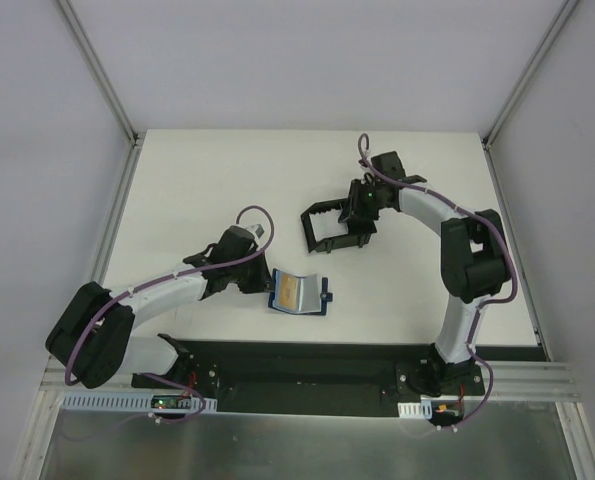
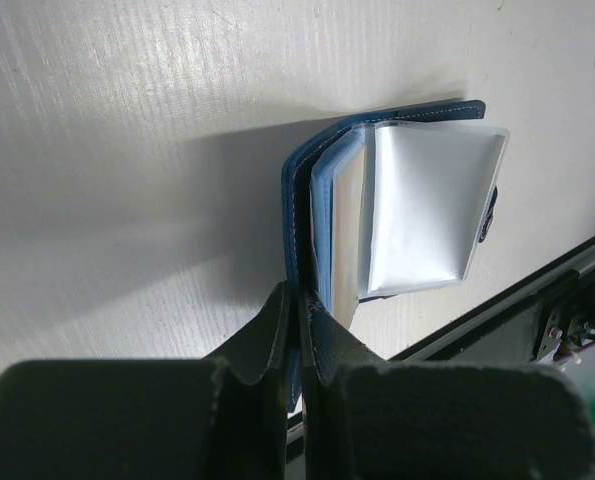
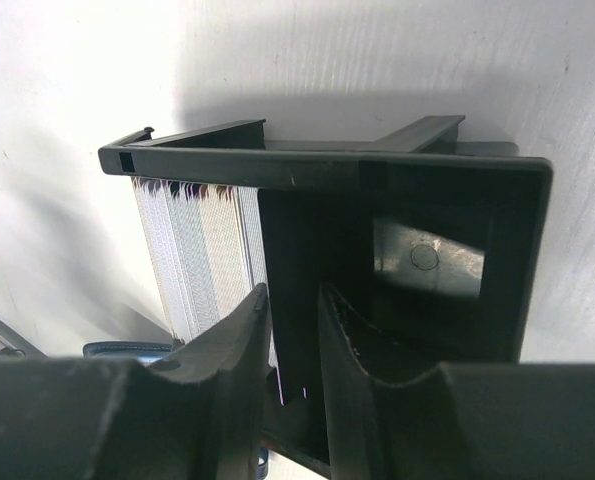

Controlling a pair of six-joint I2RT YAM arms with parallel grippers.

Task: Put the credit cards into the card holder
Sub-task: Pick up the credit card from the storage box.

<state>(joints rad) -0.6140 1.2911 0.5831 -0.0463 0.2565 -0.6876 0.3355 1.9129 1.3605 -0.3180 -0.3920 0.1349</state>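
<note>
**Left pinching card holder, right at the tray**

Top view: card holder [image 1: 299, 292] lies open on the white counter [image 1: 207, 180], near the front edge and just beyond the black base plate [image 1: 307, 360]. Its long axis runs left-right, slightly tilted. The snap tab [image 1: 324, 296] is at the right end, and an orange-tinted card [image 1: 290, 291] shows inside. Left end effector [image 1: 264, 280] is at the holder's left end. Black tray [image 1: 305, 222] sits further back and to the right, just apart from the holder, with bare counter between them. Right end effector [image 1: 355, 225] is at the tray's right side.

Left wrist: left end effector is pressed together, pinching the edge of the holder's dark blue cover. Clear sleeves [image 2: 432, 205] fan out to the right. The base plate edge is close by at lower right.

Right wrist: cards [image 3: 202, 250] stand on edge as a stack in the tray's left part, with only their edges showing. The right fingers [image 3: 239, 345] are narrowly spread either side of a dark flat tray panel. Can't tell if they touch it.
</note>
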